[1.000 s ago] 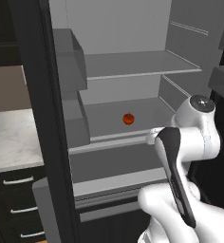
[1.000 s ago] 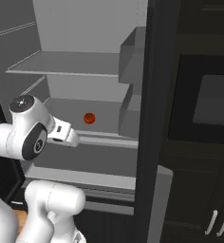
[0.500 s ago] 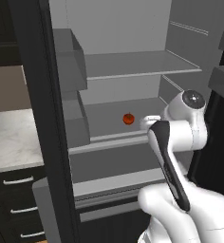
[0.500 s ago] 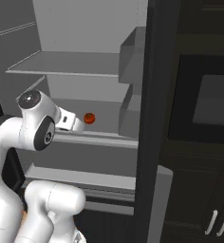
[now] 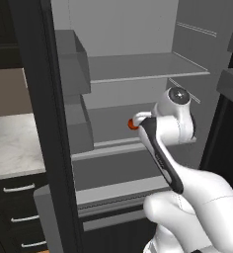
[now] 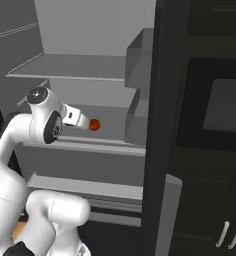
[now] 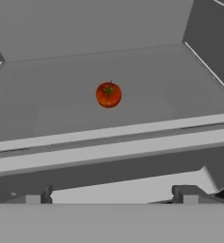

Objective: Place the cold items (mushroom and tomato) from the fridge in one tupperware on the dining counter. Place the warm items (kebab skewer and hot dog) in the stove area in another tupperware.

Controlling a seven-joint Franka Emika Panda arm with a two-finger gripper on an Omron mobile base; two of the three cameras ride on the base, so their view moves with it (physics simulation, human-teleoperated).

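Note:
A red tomato (image 7: 108, 94) with a green stem lies alone on the fridge's middle shelf (image 7: 52, 118). From the right base view the tomato (image 6: 94, 125) sits just past the tip of my gripper (image 6: 85, 121), which points into the fridge at shelf height. In the left base view my gripper covers only the right part of the tomato (image 5: 132, 124). My gripper (image 7: 111, 195) is open, nothing lies between its fingertips (image 7: 38, 195), and it is short of the shelf's front edge, apart from the tomato. The mushroom, kebab skewer, hot dog and tupperware are out of view.
The fridge stands open with an upper shelf (image 5: 143, 66) and a lower ledge (image 5: 118, 173). Door bins (image 5: 71, 62) hang on the left; the dark door edge (image 6: 157, 125) stands on the right. A light counter (image 5: 10, 143) with drawers lies left; a wall oven (image 6: 222, 105) is at right.
My arm has swung forward and left into the fridge opening, bringing the open gripper close to the tomato. The tomato has not moved.

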